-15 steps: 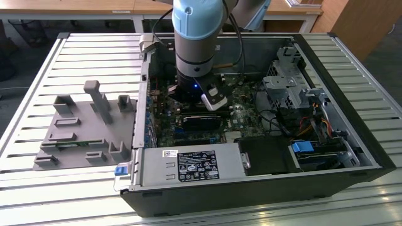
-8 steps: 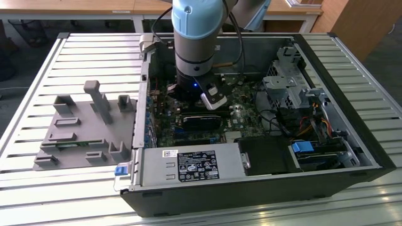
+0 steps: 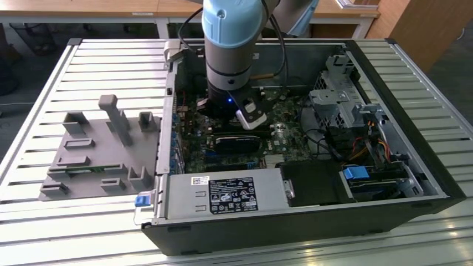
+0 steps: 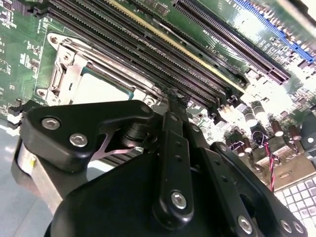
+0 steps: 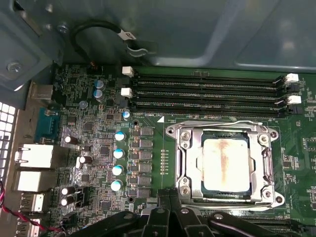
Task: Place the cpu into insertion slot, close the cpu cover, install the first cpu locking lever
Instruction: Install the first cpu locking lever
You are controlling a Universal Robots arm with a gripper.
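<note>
**A:** Starting with what's nearest: the gripper [image 5: 170, 196] hangs low over the board, its fingers drawn together with nothing between them, just short of the socket's near edge.

**B:** And the cpu [image 5: 226, 165]?

**A:** It is seated flat in the insertion slot [image 5: 174, 132], tan top showing through the window of the cpu cover [image 5: 190, 163], which lies down over it. So placing and closing look done; I judge the step in hand is the locking lever [image 5: 222, 122], the thin wire rod running along the socket's far side. Whether its end is tucked under its hook, I cannot tell.

**B:** How would you work it well?

**A:** Press on the rod itself, never on the chip or the frame's thin rails. Keep the tips narrow, as they are, come at the rod square, and sweep it sideways under the catch only once it is fully down. A slip lands on the memory slots or the chip.

**B:** Room to move?

**A:** Tight beyond the rod: the memory slots [image 5: 207, 91] sit just behind it, white clips at their ends. A row of capacitors [image 5: 118, 154] stands beside the socket. Farther off, the case wall [image 5: 207, 29] rises with a looped cable [image 5: 98, 27] against it.

**B:** And from outside?

**A:** In the exterior view the arm [image 3: 231, 50] drops straight into the open computer case [image 3: 296, 230], with the power supply [image 3: 229, 195] in front and the drive cage [image 3: 336, 100] at that view's right. Straight up is the free way.
</note>
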